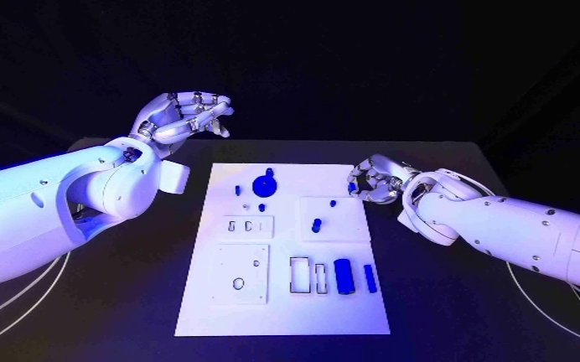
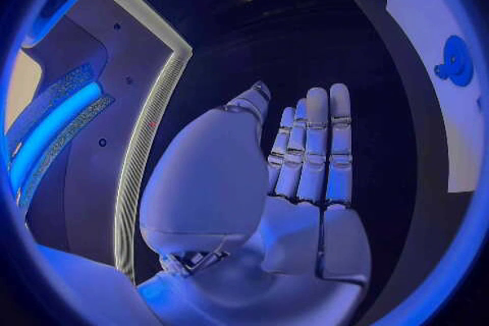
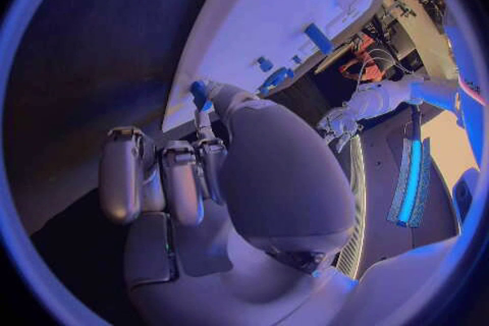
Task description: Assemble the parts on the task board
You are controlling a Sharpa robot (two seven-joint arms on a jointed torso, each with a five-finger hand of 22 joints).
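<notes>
The white task board (image 1: 284, 312) lies in the middle of the black table. On it are a blue round part (image 1: 265, 183), small blue pegs (image 1: 317, 225), a blue cylinder (image 1: 344, 275) and a blue bar (image 1: 370, 278). My right hand (image 1: 375, 179) hovers at the board's right edge and pinches a small blue part (image 3: 200, 94) between thumb and finger. My left hand (image 1: 188, 119) is raised beyond the board's far left corner, with its fingers apart and nothing in it. The left wrist view shows that hand's palm (image 2: 306, 155) flat, with the round part (image 2: 453, 61) off to the side.
White raised plates with cut-outs (image 1: 242, 271) and empty rectangular slots (image 1: 298, 274) sit on the board's near half. Bare black table (image 1: 459, 312) surrounds the board. White cables (image 1: 24, 291) lie at the near left.
</notes>
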